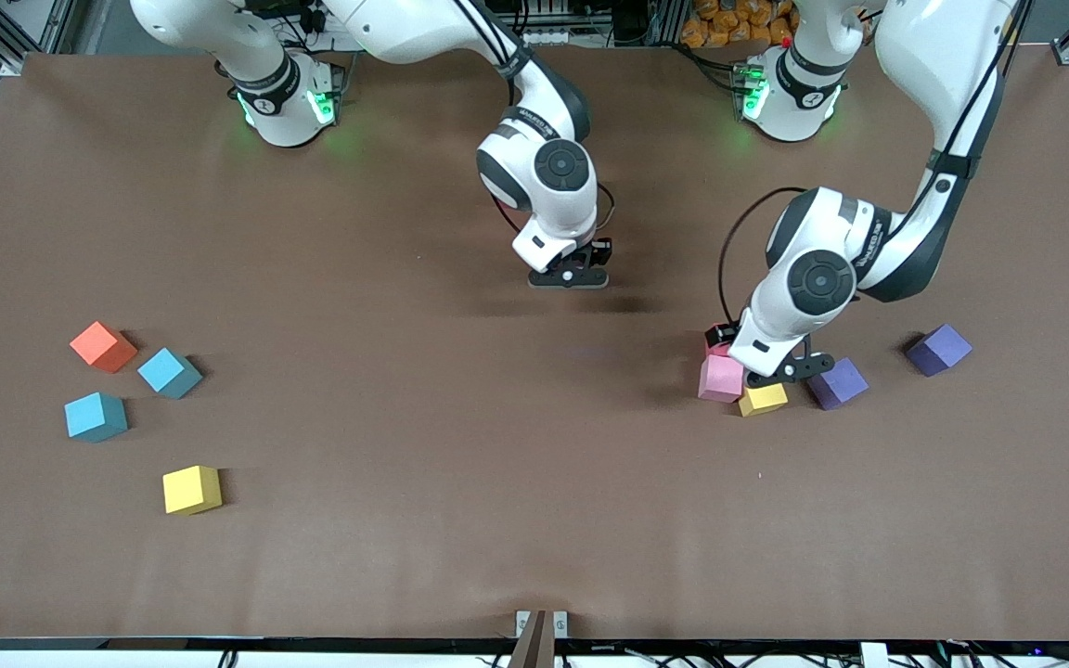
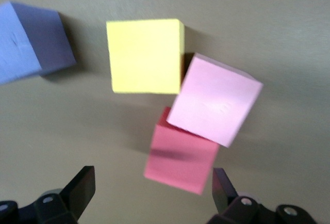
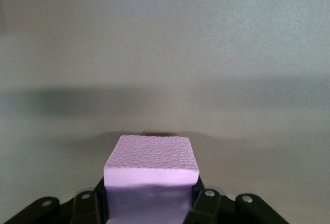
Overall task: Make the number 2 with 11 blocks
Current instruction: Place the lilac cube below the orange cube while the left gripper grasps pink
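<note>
**Blocks in two loose groups, one more in the right pincer**

Front view. We see the right pincer [image 1: 570, 276] over bare worktop [image 1: 460, 482] near the middle, pointing down; what it carries is hidden under it here. The left pincer [image 1: 780, 371] hangs low over a cluster toward the left arm's end. In that cluster the pink block [image 1: 720, 378] sits nearer the camera than the red block [image 1: 716, 340], which the arm mostly covers. The yellow block [image 1: 763, 399] lies just beside the pink one, and the nearer purple block [image 1: 837, 383] is close by. The farther purple block [image 1: 938, 349] stands apart, closer to the worktop's edge. Toward the right arm's end lie the orange block [image 1: 103, 346] and two light blue blocks [image 1: 169, 372] [image 1: 96, 416]. The lone yellow block [image 1: 191, 489] is nearest the camera of these.

Left wrist view. The left pincer's [image 2: 152, 172] fingers [image 2: 80, 190] stand wide apart with nothing between them. The red block [image 2: 180, 157] is just ahead of the gap. The pink block [image 2: 215, 100] is tilted and overlaps the red one's edge; we cannot tell whether it rests on it. One of its corners meets the yellow block [image 2: 146, 56]. The nearer purple block [image 2: 28, 41] sits off by itself, cut by the frame.

Right wrist view. The right pincer [image 3: 151, 203] is clamped on a lilac-pink block [image 3: 152, 164], one finger [image 3: 203, 203] on each side. The worktop [image 3: 165, 53] below it is plain.
</note>
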`<state>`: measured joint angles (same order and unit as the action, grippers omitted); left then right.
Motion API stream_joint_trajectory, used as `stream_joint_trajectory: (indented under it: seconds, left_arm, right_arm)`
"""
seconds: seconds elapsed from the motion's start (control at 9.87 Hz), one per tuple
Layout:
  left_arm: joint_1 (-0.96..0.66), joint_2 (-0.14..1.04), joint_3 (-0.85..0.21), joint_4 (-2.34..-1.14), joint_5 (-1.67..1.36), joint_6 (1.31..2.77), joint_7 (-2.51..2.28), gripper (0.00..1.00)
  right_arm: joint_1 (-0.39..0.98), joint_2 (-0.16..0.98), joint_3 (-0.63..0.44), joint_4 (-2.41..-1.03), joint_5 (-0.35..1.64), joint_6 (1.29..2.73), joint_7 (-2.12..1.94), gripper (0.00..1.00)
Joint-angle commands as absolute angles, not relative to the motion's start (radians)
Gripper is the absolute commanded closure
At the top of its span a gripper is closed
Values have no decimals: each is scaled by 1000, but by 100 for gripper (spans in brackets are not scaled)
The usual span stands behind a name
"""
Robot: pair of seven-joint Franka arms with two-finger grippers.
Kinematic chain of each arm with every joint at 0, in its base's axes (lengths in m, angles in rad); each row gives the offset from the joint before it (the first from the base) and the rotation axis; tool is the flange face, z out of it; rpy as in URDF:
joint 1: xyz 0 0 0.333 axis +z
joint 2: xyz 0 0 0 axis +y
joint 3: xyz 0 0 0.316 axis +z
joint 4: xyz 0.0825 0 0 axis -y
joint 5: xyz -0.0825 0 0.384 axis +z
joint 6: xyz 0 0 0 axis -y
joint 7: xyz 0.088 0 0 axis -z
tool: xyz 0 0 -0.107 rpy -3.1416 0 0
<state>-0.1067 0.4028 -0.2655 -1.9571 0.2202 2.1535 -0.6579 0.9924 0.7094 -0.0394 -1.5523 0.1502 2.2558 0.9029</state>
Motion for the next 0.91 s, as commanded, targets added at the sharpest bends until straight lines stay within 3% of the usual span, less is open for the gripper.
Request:
stream_joint_trajectory:
  seconds: [0.0,0.41,0.81]
  left_arm:
    - [-101,422,-281,-1939,268,2170,-591,0]
    - [-101,425,-314,-2026,265,2346,-583,0]
    - [-92,422,-316,-2043,265,2350,-516,0]
  right_arm:
    - [1028,747,-58,-1508,88,2224,974,83]
    - [1049,756,-66,-1512,69,2220,1015,83]
    - [1057,758,-64,-1514,71,2223,1043,83]
